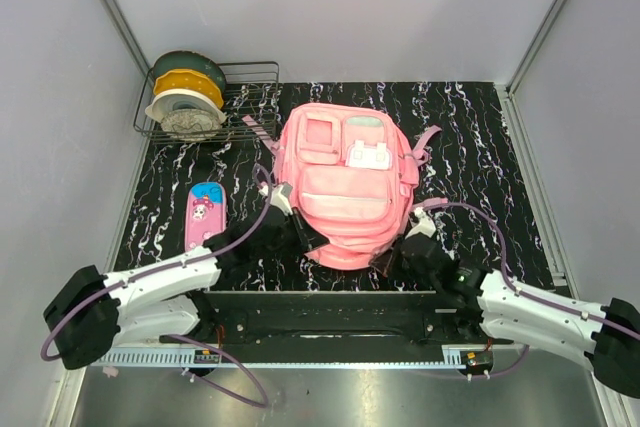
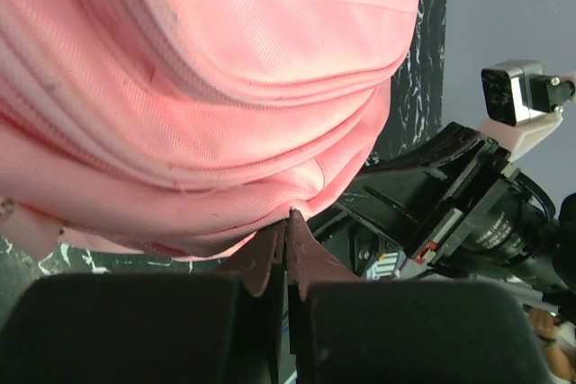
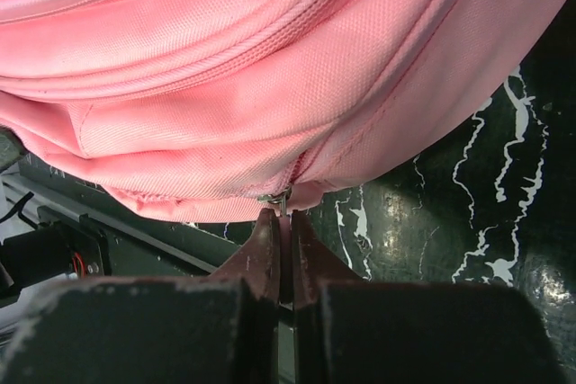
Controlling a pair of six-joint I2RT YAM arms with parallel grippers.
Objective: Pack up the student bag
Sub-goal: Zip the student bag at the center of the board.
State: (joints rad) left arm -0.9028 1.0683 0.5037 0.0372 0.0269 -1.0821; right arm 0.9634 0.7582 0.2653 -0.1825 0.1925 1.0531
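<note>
The student bag [image 1: 345, 182], a large pink backpack, lies front up in the middle of the black marbled table. My left gripper [image 1: 303, 234] is at its near left corner. In the left wrist view the left gripper [image 2: 290, 219] is shut, tips pressed against the student bag [image 2: 225, 87] at its bottom seam; whether any fabric is nipped cannot be made out. My right gripper [image 1: 392, 257] is at the near right corner. The right wrist view shows the right gripper [image 3: 283, 216] shut on the pink pull tab under the metal zipper slider [image 3: 281, 197] of the student bag [image 3: 270, 69].
A small pink-and-blue pencil case [image 1: 205, 215] lies left of the bag. A wire rack [image 1: 250, 82] at the back left holds plates and bowls. The black rail [image 1: 320, 312] runs along the near edge. The right arm [image 2: 477, 213] shows close by in the left wrist view.
</note>
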